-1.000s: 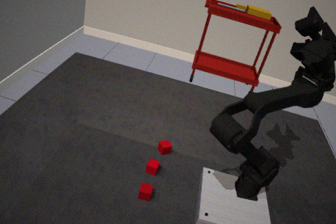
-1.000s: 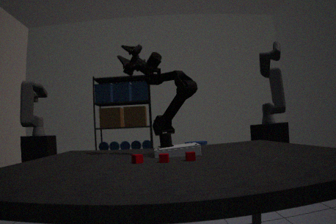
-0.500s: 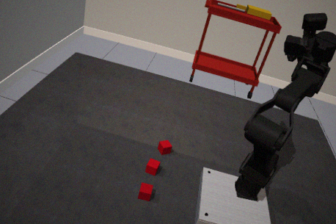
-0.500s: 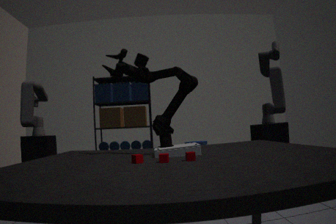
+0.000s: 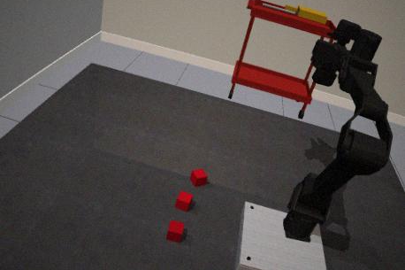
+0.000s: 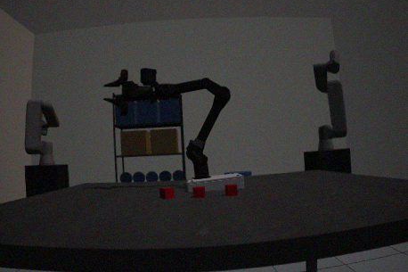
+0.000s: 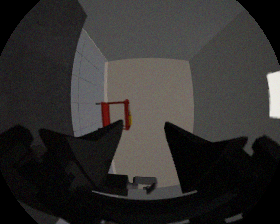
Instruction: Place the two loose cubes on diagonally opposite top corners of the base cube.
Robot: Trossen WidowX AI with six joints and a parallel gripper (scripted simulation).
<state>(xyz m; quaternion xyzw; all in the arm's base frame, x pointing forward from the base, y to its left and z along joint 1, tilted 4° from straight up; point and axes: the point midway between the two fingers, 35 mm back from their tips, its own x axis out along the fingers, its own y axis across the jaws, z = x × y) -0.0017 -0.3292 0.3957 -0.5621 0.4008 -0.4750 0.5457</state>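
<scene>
Three red cubes of like look stand apart in a loose row. The far cube (image 5: pixel 199 178) (image 6: pixel 167 193) is at the left in the exterior view. The middle cube (image 5: pixel 184 201) (image 6: pixel 199 192) stands between the others. The near cube (image 5: pixel 175 231) (image 6: pixel 231 190) is at the right in the exterior view. I cannot tell which is the fixed base; none is stacked. My gripper (image 6: pixel 105 92) (image 7: pixel 144 124) is open and empty, high above the table and off to the cart's side of the cubes, pointing sideways. No cube shows in the wrist view.
The arm stands on a white base plate (image 5: pixel 265 235) (image 6: pixel 214 183) beside the cubes. A red cart (image 5: pixel 270 81) (image 7: pixel 105 115) stands beyond the dark table top (image 5: pixel 110 120) (image 6: pixel 134 228). In the exterior view, a shelf (image 6: pixel 149 127) and two grey arms stand in the background.
</scene>
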